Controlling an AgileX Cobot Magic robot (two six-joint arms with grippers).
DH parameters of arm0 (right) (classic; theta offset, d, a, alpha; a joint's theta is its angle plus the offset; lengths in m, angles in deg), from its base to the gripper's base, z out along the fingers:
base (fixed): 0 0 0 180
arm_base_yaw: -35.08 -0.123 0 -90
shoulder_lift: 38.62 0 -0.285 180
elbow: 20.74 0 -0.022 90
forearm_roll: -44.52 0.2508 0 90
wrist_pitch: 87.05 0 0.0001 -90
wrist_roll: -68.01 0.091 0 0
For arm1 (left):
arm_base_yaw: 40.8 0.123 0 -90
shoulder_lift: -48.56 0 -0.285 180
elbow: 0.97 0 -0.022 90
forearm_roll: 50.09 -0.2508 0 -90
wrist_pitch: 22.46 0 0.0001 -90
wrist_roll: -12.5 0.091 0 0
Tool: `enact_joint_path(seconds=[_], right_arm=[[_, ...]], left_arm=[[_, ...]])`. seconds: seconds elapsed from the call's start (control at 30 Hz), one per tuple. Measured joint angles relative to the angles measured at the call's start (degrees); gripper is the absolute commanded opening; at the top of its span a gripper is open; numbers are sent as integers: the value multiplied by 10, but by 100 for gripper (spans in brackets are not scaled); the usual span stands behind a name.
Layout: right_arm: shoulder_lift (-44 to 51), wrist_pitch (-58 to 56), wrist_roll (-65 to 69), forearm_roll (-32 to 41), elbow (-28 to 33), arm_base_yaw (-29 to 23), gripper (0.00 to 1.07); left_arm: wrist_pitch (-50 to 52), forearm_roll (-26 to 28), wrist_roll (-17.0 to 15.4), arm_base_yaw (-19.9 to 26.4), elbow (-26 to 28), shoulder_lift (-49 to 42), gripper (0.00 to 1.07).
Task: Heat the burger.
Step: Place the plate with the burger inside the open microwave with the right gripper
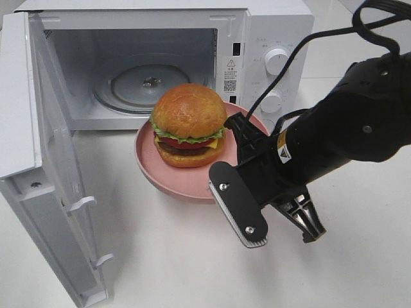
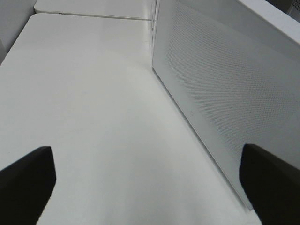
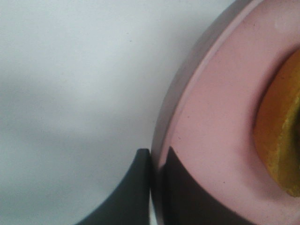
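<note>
Right arm, black and bulky, fills the near right of the high view, reaching in from the right edge and angled down toward the middle, a cable looping above it. Its right gripper (image 1: 236,123) meets the right rim of the plate (image 1: 146,160). The wrist view settles the grip: the right gripper (image 3: 157,158) has its two dark fingertips pressed together on the pink rim, one outside and one inside the plate (image 3: 215,117). The burger (image 1: 188,123) sits on the middle of the plate, clear of the fingers, and only its bun edge shows in the wrist view (image 3: 281,136). The plate is just in front of the microwave (image 1: 270,32), toward the right half of the opening, its far rim close to the sill; it is held raised off the table (image 1: 167,263). The door (image 1: 45,160) stands swung wide to the left, leaving the cavity open with the glass turntable (image 1: 151,83) bare. Bare table runs in front and to the right. The left gripper (image 2: 147,176) is outside the high view; its own camera shows its fingers (image 2: 28,180) spread wide over bare table, beside an upright dotted white panel (image 2: 220,93).
</note>
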Motion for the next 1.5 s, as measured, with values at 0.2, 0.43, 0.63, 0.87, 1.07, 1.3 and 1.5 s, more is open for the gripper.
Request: enact_joint_path(seconds=[0.2, 0.43, 0.63, 0.87, 1.07, 1.3, 1.5], right_arm=[[-33, 1, 26, -10, -52, -2, 0], [-61, -1, 27, -10, -91, -2, 0], [-95, -13, 41, -10, -131, -2, 0], [-134, -48, 44, -10, -187, -2, 0], [-163, -67, 57, -9, -234, -3, 0], [-206, -87, 72, -10, -297, -5, 0], [-231, -104, 81, -15, -333, -5, 0]], left_arm=[[0, 0, 0, 0, 0, 0, 100], [0, 0, 0, 0, 0, 0, 100], [0, 0, 0, 0, 0, 0, 100], [0, 0, 0, 0, 0, 0, 100], [0, 0, 0, 0, 0, 0, 100], [0, 0, 0, 0, 0, 0, 100], [0, 0, 0, 0, 0, 0, 100]])
